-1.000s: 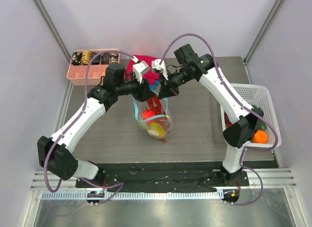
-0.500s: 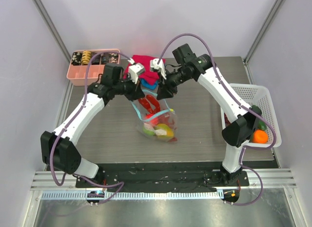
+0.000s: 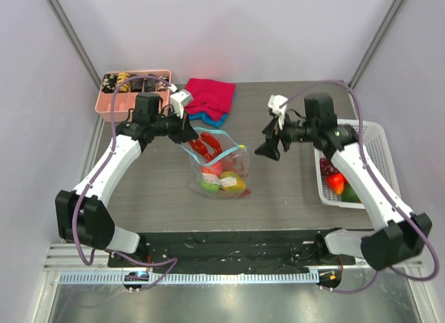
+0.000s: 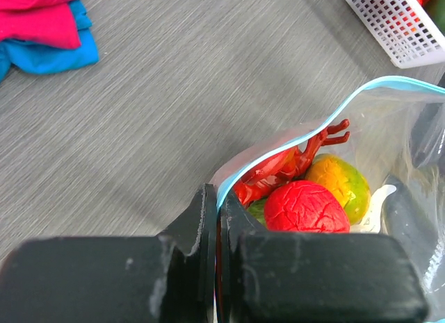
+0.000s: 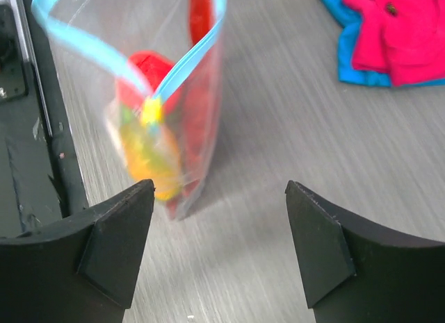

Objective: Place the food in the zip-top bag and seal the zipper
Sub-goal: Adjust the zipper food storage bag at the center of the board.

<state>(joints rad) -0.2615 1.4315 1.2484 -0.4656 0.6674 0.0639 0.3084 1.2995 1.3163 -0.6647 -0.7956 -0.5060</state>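
Clenching left pincer [image 4: 219, 205] on zipper [image 4: 278, 144], propping zip-top bag [image 4: 410, 128] open, food [image 4: 306, 206] just beyond, with right pincer [image 5: 219, 189] spread, seemingly empty.

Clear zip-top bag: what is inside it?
The clear zip-top bag holds a glossy red toy lobster, a bumpy red toy fruit and a yellow-green toy fruit. A sliver of green shows beneath them; anything lower is covered by these and the left tool.

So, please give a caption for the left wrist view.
The left fingers shut on the teal zipper of the zip-top bag; lobster and fruits lie inside.
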